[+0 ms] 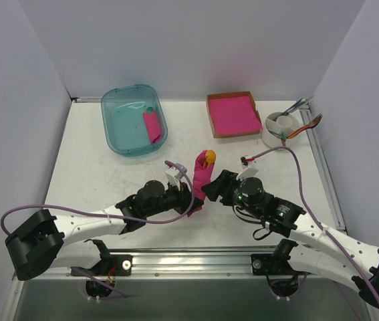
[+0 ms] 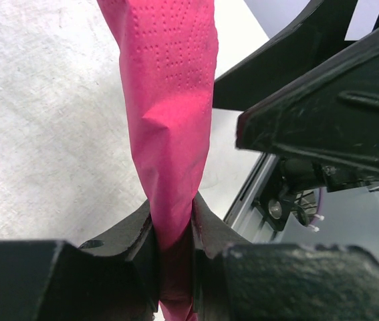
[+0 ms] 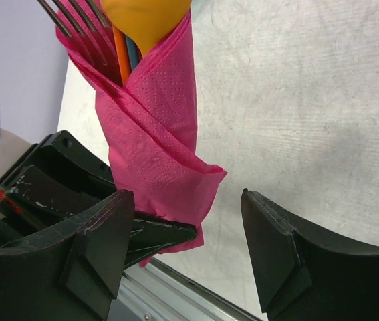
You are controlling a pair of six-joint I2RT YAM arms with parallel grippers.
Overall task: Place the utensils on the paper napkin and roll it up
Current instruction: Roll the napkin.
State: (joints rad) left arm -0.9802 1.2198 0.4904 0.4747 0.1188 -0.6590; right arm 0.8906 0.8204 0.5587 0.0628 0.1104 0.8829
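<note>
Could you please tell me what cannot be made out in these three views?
- Handles of the silver-grey fork and orange round-bowled spoon: every view, wrapped inside the rolled magenta paper napkin.
- Roll's top end: left wrist view, cut off by the upper edge.
- Cutlery in the round white holder: top view, too small.

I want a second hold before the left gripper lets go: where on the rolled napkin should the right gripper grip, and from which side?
I'd take the rolled napkin at mid-length, where the wrap is tight, above where the left gripper pinches its lower end and below the protruding spoon and fork. Come in from the right, the open right gripper straddling the roll's width.
</note>
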